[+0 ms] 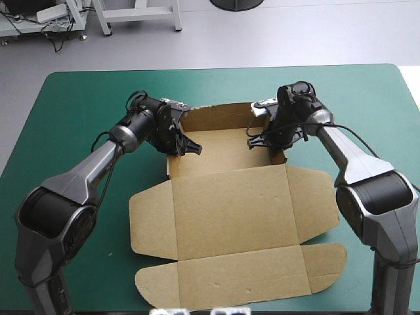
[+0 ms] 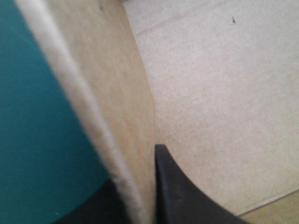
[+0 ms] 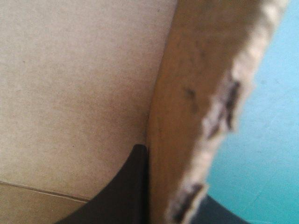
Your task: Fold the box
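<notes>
Box (image 1: pixel 230 216): brown, mid-worktop (image 1: pixel 79 105); far part raised into a tray, lid and flaps flat on the near side.
Left tool (image 1: pixel 184 147): clamped on the tray's left wall (image 2: pixel 117 93), one finger inside, one outside.
Right tool (image 1: pixel 268 141): clamped on the right wall (image 3: pixel 187 93) in the same way.

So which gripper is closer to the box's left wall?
Left. The left gripper is shut on that wall of the box; the right gripper grips the opposite wall.
</notes>
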Controlling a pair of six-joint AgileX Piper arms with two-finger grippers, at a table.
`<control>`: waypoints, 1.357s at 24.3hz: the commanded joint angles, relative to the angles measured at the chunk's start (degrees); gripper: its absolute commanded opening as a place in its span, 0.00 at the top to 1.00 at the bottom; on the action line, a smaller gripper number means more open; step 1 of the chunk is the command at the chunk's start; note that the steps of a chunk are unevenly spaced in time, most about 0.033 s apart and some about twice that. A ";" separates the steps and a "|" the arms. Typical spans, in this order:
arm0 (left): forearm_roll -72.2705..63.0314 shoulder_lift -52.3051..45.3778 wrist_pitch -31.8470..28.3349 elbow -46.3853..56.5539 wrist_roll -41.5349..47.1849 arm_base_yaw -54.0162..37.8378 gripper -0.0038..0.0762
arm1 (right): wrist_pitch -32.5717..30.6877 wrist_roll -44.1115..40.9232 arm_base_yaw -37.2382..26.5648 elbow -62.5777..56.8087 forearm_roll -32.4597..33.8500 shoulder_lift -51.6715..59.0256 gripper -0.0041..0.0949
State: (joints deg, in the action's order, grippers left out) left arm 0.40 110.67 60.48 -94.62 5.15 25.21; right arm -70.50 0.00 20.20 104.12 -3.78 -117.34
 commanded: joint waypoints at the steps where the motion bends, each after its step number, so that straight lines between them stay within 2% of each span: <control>1: -4.53 -1.86 -4.36 -2.15 0.51 2.42 0.96 | -1.45 0.90 1.25 1.39 -3.41 2.10 0.98; 12: -2.16 -1.53 -6.26 -2.15 15.68 2.31 0.96 | -1.45 -2.66 1.25 1.50 -2.01 2.10 0.98; 15: -1.54 -1.53 -7.03 -2.15 20.57 2.31 0.96 | -0.47 -5.87 1.25 1.50 -1.81 2.10 0.98; 19: -2.27 -1.53 -7.06 -2.15 20.58 2.31 0.96 | 1.22 -8.12 1.25 1.50 -1.23 2.10 0.98; 23: -2.99 -1.53 -5.19 -2.15 20.58 2.31 0.96 | -0.37 -8.12 1.25 1.50 0.67 2.10 0.97; 26: -4.29 -1.66 -4.45 -2.15 20.58 2.31 0.95 | -1.55 -5.44 1.25 1.50 0.83 2.10 0.86; 27: -4.38 -1.77 -4.18 -2.15 20.46 2.31 0.94 | -1.55 -3.97 1.25 1.50 0.40 2.24 0.79; 29: -4.98 -2.45 -3.91 -2.36 16.76 2.31 0.88 | -1.55 -1.53 1.25 1.50 0.51 2.95 0.52; 30: -4.75 -2.74 -3.61 -2.63 14.77 2.31 0.84 | -1.55 -1.76 1.25 1.61 0.98 3.22 0.42; 33: -2.68 -3.27 -1.27 -4.53 13.43 2.31 0.72 | -1.55 -4.24 1.25 2.60 2.78 3.83 0.20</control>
State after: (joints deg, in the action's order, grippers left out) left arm 0.00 112.07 60.10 -95.73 20.41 26.35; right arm -70.81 -3.32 21.05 104.42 -1.49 -117.39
